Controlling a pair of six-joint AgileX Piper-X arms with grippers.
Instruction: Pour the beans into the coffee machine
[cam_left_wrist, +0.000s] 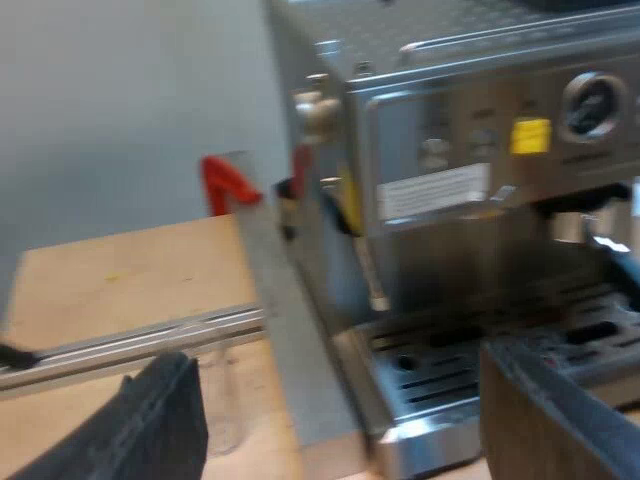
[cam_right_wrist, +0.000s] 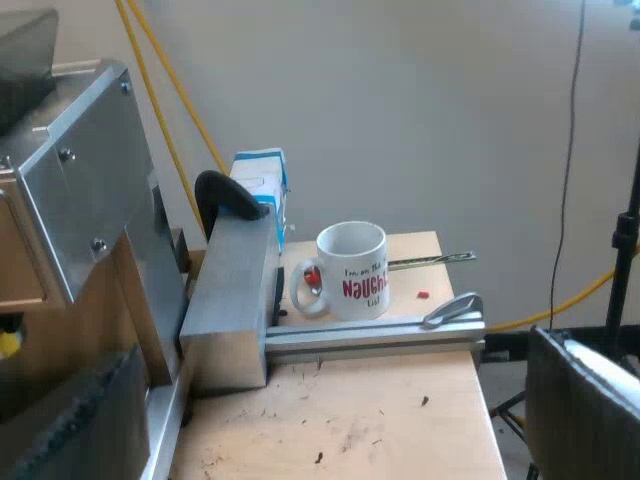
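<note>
Both grippers empty, fingers spread wide; machine (cam_left_wrist: 450, 150) directly before the left gripper (cam_left_wrist: 333, 358).
Left gripper faces the machine's front at drip tray (cam_left_wrist: 470, 350) level; a blurred clear glass (cam_left_wrist: 225, 395) stands on the table (cam_left_wrist: 120, 270) just beside one finger. Right gripper (cam_right_wrist: 333, 350) hangs over the table beside the machine's side panel; mug (cam_right_wrist: 352, 270) stands farther off against a metal rail (cam_right_wrist: 370, 335).

Stainless-steel espresso machine (cam_left_wrist: 470, 200): top cut off, white panel label (cam_left_wrist: 433, 190) unreadable. Blue-and-white carton (cam_right_wrist: 262, 175) partly hidden behind grey metal block (cam_right_wrist: 232, 290).
</note>
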